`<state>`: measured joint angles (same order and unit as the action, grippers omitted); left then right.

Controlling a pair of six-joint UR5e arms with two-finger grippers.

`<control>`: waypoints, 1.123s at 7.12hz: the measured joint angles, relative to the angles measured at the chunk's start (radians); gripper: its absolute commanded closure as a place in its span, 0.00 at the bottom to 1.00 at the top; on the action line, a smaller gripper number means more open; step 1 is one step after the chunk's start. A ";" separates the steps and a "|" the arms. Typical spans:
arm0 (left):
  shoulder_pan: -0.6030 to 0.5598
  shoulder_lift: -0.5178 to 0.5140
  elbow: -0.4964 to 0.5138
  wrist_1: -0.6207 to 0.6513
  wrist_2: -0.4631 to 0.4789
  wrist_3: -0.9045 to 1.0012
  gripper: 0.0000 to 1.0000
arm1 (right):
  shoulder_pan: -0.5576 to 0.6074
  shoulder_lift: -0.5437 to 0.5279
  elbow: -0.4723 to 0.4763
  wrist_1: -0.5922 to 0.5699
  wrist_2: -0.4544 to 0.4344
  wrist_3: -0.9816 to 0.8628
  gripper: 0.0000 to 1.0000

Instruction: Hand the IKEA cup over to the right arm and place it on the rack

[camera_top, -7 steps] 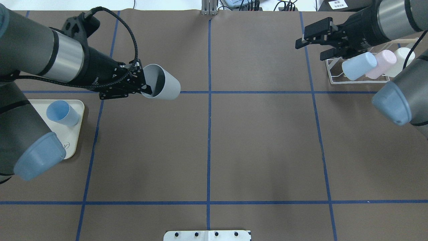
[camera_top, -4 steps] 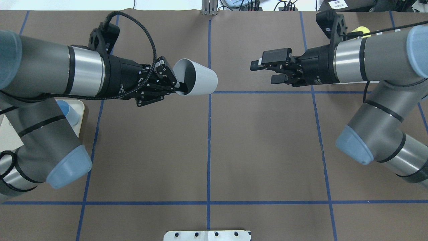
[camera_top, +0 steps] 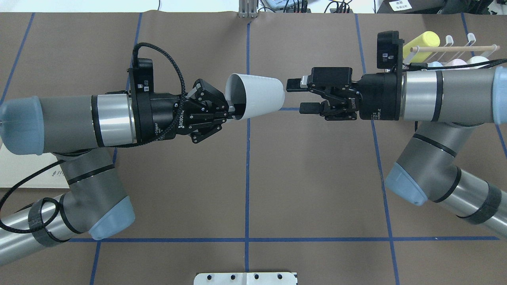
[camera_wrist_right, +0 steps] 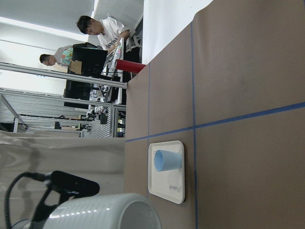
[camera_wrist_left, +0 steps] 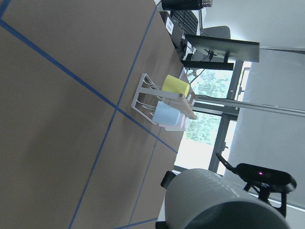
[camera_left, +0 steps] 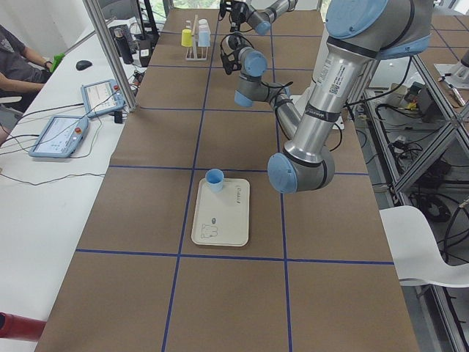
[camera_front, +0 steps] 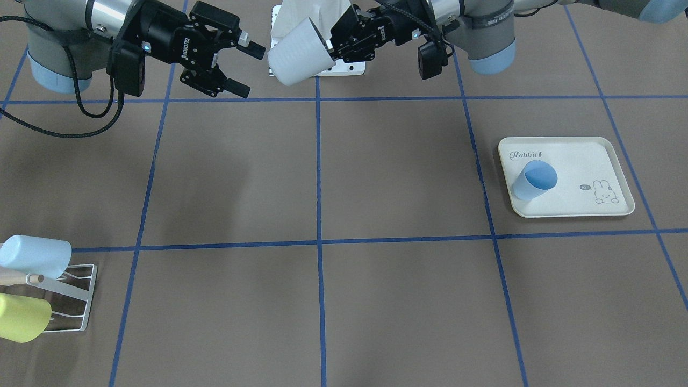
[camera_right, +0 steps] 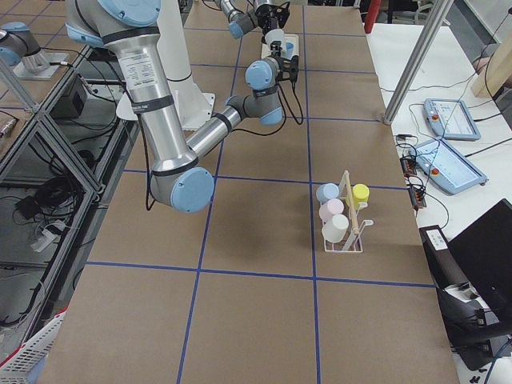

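The white IKEA cup (camera_top: 257,96) lies on its side in the air over the table's middle back. My left gripper (camera_top: 233,113) is shut on its rim, with one finger inside the cup. The cup also shows in the front view (camera_front: 295,54). My right gripper (camera_top: 300,96) is open, its fingers just short of the cup's closed bottom and not touching it. It also shows in the front view (camera_front: 246,70). The white wire rack (camera_top: 469,39) with a wooden dowel (camera_top: 451,48) stands at the back right behind the right arm. It also shows in the right side view (camera_right: 344,228).
The rack holds several cups, among them a yellow one (camera_top: 422,41) and a light blue one (camera_front: 35,257). A cream rabbit tray (camera_front: 580,161) with a blue cup (camera_front: 533,180) on it lies on the left arm's side.
The left arm has carried the cup right, towards the table's middle. The right arm has swung left from the rack to face the cup's bottom. Its gripper has stayed open.
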<state>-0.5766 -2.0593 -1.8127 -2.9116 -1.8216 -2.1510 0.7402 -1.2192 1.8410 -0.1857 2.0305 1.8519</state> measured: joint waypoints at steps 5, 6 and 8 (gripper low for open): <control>0.008 -0.007 0.098 -0.260 0.067 -0.185 1.00 | -0.011 0.012 -0.011 0.145 -0.057 0.113 0.02; 0.009 -0.009 0.118 -0.318 0.075 -0.237 1.00 | -0.020 0.013 -0.012 0.166 -0.069 0.116 0.02; 0.012 -0.012 0.136 -0.386 0.080 -0.313 1.00 | -0.049 0.014 -0.012 0.216 -0.101 0.123 0.02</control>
<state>-0.5645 -2.0709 -1.6770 -3.2972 -1.7420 -2.4645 0.6915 -1.2047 1.8286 0.0304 1.9299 1.9746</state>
